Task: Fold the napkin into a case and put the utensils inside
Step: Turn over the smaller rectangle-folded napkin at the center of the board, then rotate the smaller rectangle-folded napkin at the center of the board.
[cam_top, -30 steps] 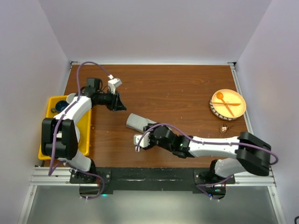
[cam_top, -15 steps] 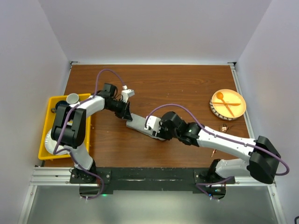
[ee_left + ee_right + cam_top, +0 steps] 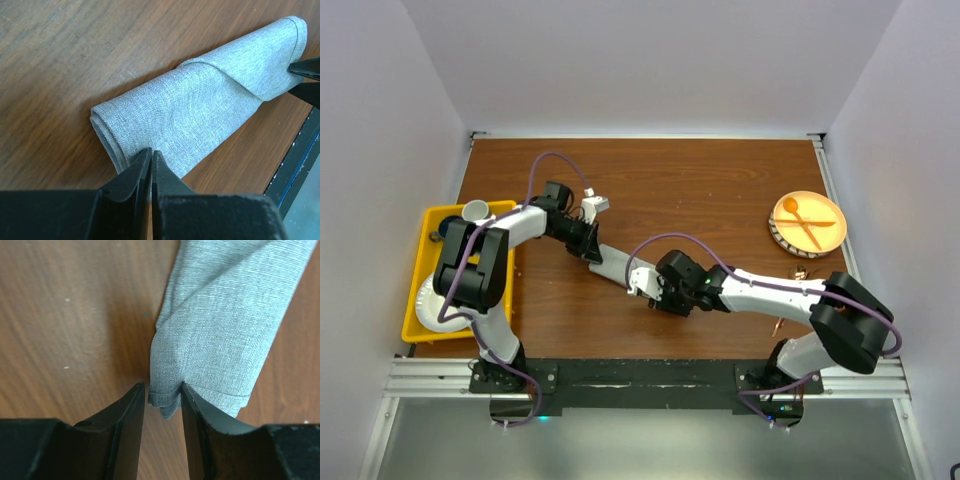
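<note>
The grey napkin (image 3: 613, 266) lies on the table folded into a narrow layered strip; it also shows in the left wrist view (image 3: 200, 105) and the right wrist view (image 3: 230, 315). My left gripper (image 3: 592, 252) is shut, its tips (image 3: 150, 150) against the strip's short edge at the far-left end; no cloth shows between them. My right gripper (image 3: 638, 286) is narrowly open (image 3: 162, 390) around the strip's other end corner, one finger touching the cloth, the other a sliver off it. A copper-coloured utensil (image 3: 800, 272) lies far right, mostly too small to make out.
An orange plate (image 3: 830, 235) with an orange spoon and fork sits at the right. A yellow tray (image 3: 505, 275) at the left edge holds a white plate (image 3: 425, 300) and a cup (image 3: 475, 210). The right arm's purple cable loops above the napkin.
My left arm moved down to the napkin's far end. My right gripper moved onto the napkin, then slid to its near end. The napkin now lies stretched between both grippers.
</note>
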Motion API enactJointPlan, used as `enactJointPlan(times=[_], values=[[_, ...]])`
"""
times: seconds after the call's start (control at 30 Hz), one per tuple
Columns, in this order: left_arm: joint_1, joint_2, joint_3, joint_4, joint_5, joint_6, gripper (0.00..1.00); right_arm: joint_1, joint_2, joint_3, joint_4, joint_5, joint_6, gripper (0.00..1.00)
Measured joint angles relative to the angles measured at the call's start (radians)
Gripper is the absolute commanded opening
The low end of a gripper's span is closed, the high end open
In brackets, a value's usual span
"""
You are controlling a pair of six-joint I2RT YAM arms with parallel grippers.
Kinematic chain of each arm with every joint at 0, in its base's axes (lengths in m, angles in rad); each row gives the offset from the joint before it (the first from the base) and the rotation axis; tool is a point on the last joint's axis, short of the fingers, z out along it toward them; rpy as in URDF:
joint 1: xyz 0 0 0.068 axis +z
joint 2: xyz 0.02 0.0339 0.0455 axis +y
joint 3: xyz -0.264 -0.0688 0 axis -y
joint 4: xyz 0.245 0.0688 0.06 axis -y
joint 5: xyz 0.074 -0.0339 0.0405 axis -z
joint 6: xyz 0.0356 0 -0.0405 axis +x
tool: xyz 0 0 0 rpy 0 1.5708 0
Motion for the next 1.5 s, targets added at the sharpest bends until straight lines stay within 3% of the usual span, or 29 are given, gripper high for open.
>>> enactJointPlan(times=[0.2,0.43,0.87,1.0,1.1,1.13,1.2,1.27,1.37,1.5], values=[[0.0,-0.045,0.0,-0.037,0.023,0.04,0.1,-0.022,-0.02,0.051,-0.067,-0.095,0.006,0.4],[0.0,-0.111,0.0,-0.081,0.032,0.086,0.09,-0.156,-0.033,0.22,-0.117,-0.169,0.004,0.34],[-0.002,-0.036,-0.033,-0.078,-0.034,0.075,0.06,-0.151,0.135,0.132,-0.087,-0.19,-0.072,0.33],[0.0,0.018,-0.015,-0.072,-0.023,0.05,0.06,-0.132,0.155,0.138,-0.062,-0.194,-0.071,0.38],[-0.001,0.062,0.032,-0.074,-0.008,0.028,0.06,-0.105,0.186,0.167,-0.046,-0.202,-0.052,0.48],[-0.001,0.081,0.053,-0.073,-0.001,0.023,0.07,-0.093,0.201,0.183,-0.04,-0.205,-0.041,0.57],[-0.002,0.125,0.109,-0.071,0.01,0.013,0.13,-0.07,0.232,0.216,-0.027,-0.22,-0.013,0.62],[-0.002,0.179,0.187,-0.071,0.018,0.005,0.24,-0.055,0.26,0.254,-0.026,-0.245,0.019,0.66],[-0.005,0.256,0.331,-0.079,0.021,0.011,0.34,-0.046,0.291,0.327,-0.037,-0.29,0.072,0.66],[0.001,0.273,0.428,-0.074,-0.021,0.043,0.38,-0.082,0.271,0.401,-0.063,-0.348,0.115,0.65]])
